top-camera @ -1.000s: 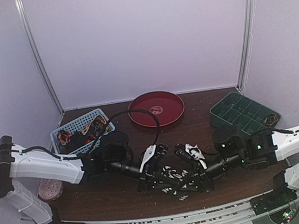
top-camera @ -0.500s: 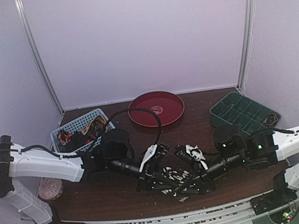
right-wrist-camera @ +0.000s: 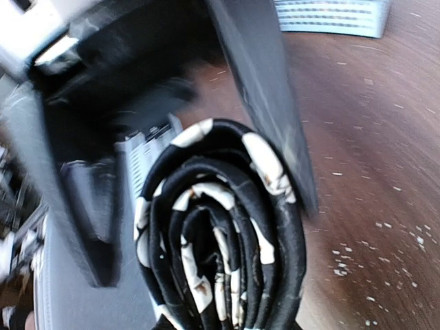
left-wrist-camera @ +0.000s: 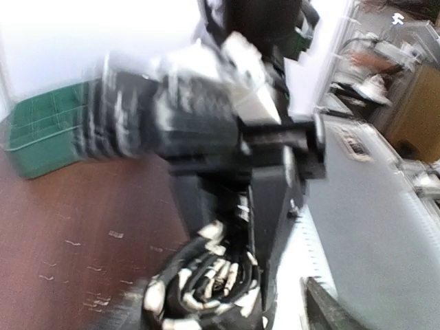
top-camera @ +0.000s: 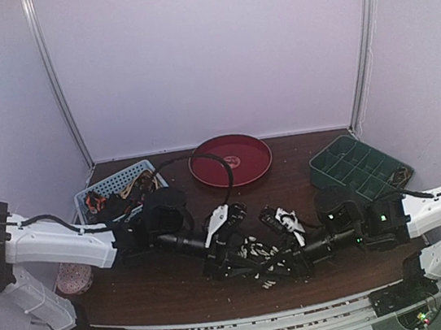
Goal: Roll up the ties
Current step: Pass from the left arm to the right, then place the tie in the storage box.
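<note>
Pale walls closed in a dark wooden table point(top-camera: 307, 194), scattered with pale crumbs point(right-wrist-camera: 385, 227). Along the back stood a blue basket point(top-camera: 104, 185) holding other ties point(top-camera: 118, 197), a red plate point(top-camera: 230, 160) and a green tray point(top-camera: 356, 166); a pinkish ball point(top-camera: 74, 277) lay at the left edge. Near the front, both arms met over the speckled tie point(right-wrist-camera: 220, 234), wound into a tight roll. The right gripper point(top-camera: 279, 257) had its fingers either side of the roll, one touching it; whether it pinched, I cannot tell. The left gripper point(top-camera: 234, 252) was just beside the roll, its view too blurred to show its jaws.
</note>
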Available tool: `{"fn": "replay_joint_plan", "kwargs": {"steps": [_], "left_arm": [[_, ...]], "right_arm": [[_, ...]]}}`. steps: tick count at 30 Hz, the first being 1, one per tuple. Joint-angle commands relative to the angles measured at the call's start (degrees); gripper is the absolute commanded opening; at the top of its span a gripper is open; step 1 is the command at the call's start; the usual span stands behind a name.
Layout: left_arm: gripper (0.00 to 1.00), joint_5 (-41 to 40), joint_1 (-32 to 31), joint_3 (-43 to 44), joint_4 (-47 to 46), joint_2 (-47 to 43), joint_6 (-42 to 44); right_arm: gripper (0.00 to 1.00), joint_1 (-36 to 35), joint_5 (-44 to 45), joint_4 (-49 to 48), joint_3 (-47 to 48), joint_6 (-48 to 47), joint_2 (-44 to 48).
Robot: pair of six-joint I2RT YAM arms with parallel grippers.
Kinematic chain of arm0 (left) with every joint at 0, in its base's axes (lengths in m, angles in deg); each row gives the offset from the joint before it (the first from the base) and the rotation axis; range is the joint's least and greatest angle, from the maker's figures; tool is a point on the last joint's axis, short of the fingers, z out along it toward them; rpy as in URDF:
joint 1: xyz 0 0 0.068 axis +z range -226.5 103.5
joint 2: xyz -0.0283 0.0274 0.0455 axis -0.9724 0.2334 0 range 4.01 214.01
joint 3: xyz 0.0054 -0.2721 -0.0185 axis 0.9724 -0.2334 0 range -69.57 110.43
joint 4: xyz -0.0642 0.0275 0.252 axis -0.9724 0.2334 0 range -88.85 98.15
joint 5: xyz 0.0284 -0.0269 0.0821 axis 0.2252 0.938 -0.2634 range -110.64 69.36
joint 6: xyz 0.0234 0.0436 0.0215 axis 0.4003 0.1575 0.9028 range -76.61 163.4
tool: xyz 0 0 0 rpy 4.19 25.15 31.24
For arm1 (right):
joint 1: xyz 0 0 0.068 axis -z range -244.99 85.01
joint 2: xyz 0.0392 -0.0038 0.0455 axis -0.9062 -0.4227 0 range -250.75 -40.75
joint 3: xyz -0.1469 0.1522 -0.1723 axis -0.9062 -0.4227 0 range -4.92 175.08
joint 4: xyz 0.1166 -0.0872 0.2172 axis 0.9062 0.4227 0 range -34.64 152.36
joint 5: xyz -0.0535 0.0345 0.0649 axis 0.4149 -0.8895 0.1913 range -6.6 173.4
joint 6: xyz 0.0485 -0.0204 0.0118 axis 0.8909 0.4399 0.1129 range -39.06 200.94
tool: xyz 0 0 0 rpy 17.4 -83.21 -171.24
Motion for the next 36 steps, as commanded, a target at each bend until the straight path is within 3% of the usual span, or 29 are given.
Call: {"fn": "replay_joint_plan", "kwargs": {"steps": [1, 8, 13, 20, 25, 32, 36], "left_arm": [[0.98, -17.5, 0.7, 0.7, 0.8, -6.3, -2.1], [0.98, -34.1, 1.6, -0.6, 6.3, -13.9, -2.5], [0.98, -42.7, 3.6, -2.2, 12.1, -19.9, -5.6], [0.98, -42.5, 4.5, -4.1, 19.9, -27.1, -5.2], [0.98, -46.8, 4.5, -4.8, 23.9, -28.0, -5.0], [0.98, -45.5, 4.5, -5.9, 24.1, -25.1, -6.1], [0.98, -44.7, 4.5, -5.9, 23.9, -24.6, -6.3]], "right_arm": [[0.17, 0.1, 12.2, 3.6, 1.3, 7.9, 1.8], [0.19, 2.2, 31.2, 20.4, 11.6, 18.0, -1.8], [0.17, 11.8, 37.2, 31.8, 18.7, 23.5, -5.1], [0.18, 27.7, 40.6, 38.6, 25.7, 30.3, -7.3], [0.20, 33.8, 46.4, 46.3, 32.9, 37.1, -12.6], [0.23, 41.5, 49.4, 56.5, 40.7, 44.6, -20.2], [0.24, 46.0, 47.5, 57.4, 41.5, 47.1, -22.5]]}}
